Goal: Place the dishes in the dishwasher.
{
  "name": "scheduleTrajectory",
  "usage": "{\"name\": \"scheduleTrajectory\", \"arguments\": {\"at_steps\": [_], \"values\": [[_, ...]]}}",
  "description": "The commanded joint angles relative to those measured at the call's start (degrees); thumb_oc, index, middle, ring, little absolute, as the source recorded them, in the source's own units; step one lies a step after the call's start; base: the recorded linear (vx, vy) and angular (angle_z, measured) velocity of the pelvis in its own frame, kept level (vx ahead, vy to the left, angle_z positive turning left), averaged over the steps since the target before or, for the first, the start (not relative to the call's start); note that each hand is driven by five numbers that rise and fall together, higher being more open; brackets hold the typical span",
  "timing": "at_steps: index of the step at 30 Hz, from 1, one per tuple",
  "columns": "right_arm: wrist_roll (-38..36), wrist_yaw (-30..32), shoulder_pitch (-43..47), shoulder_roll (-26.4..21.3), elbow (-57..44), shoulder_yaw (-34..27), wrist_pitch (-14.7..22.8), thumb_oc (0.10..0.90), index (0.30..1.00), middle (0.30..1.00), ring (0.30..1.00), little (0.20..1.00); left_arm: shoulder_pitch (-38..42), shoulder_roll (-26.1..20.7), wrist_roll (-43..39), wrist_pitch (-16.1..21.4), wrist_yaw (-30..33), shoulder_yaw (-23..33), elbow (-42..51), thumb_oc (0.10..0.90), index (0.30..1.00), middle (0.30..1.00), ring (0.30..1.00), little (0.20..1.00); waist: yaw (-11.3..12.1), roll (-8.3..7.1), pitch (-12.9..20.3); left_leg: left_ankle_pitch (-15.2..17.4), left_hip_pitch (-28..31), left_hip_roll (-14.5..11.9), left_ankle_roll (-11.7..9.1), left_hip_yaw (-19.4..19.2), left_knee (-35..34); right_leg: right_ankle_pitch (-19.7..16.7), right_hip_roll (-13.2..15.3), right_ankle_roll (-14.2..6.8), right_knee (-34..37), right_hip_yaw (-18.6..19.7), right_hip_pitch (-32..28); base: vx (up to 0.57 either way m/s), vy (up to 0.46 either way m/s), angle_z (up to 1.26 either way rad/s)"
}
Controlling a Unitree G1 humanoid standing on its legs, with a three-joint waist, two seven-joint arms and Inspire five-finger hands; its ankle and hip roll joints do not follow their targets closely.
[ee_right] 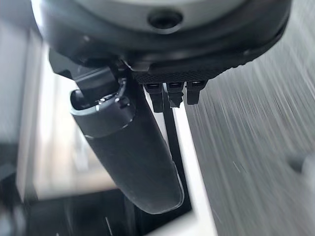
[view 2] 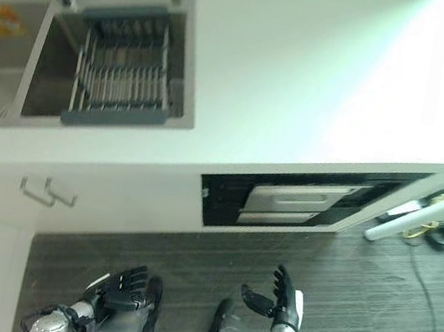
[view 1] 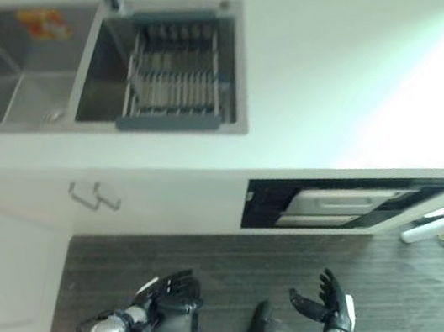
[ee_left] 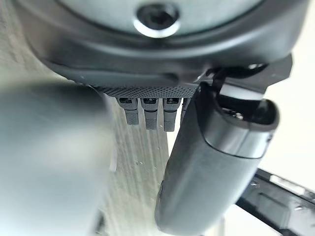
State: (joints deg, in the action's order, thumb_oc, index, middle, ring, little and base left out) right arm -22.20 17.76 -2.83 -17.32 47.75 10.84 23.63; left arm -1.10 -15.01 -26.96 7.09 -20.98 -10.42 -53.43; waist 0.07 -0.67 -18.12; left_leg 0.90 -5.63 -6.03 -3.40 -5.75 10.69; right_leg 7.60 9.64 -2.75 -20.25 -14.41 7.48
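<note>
Both of your hands hang low over the dark wood floor (view 1: 407, 282), and neither carries anything. Your right hand (view 1: 333, 308) has its fingers spread and relaxed, thumb standing apart, palm turned toward the other hand. Your left hand (view 1: 175, 290) sits with its fingers loosely extended as well, as its wrist view confirms.

Ahead of your right hand, and a little above it, the dishwasher (view 1: 343, 205) shows as a dark slot under the tabletop (view 1: 319, 97), with a pale rack or tray inside it (whether anything sits on that tray is too small to tell). Well beyond your left hand, the sink (view 1: 102, 69) holds a dish rack (view 1: 178, 73) spanning its basin, presumably so things drain into it; I cannot make out any dishes in it.

So the scene would fit dishes already stowed, or dishes somewhere not visible here.
</note>
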Motion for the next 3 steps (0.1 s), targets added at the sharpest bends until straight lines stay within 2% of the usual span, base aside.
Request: {"name": "scheduleTrajectory", "arguments": {"at_steps": [1, 3], "values": [[1.0, -1.6, 4.9, -2.7, -1.9, -0.3, 3.1, 0.8, 0.9, 0.9, 0.9, 0.9, -0.9, 1.7, -1.7, -0.6, -5.3, -3.6, 3.0, 0.8, 0.9, 0.9, 0.9, 0.9, 1.1, 1.67, 0.8, 9.6, -1.8, 0.2, 0.5, 0.6, 6.5, 1.9, 1.7, -4.1, 3.1, 2.6, -2.3, 0.03, 0.028, -0.24], [2.9, -3.9, 5.0, -1.9, 1.0, 0.1, 2.1, 0.8, 0.9, 0.9, 0.9, 0.9, -0.1, 2.2, -0.4, -0.7, -6.3, -3.6, -0.6, 0.8, 0.9, 0.9, 0.9, 0.9, 0.6, 1.72, 1.7, 10.2, -0.8, 0.2, 0.6, 0.1, 6.5, 2.0, 1.5, -4.1, 3.1, 3.1, -2.7, 0.02, 0.021, -0.26]]}}
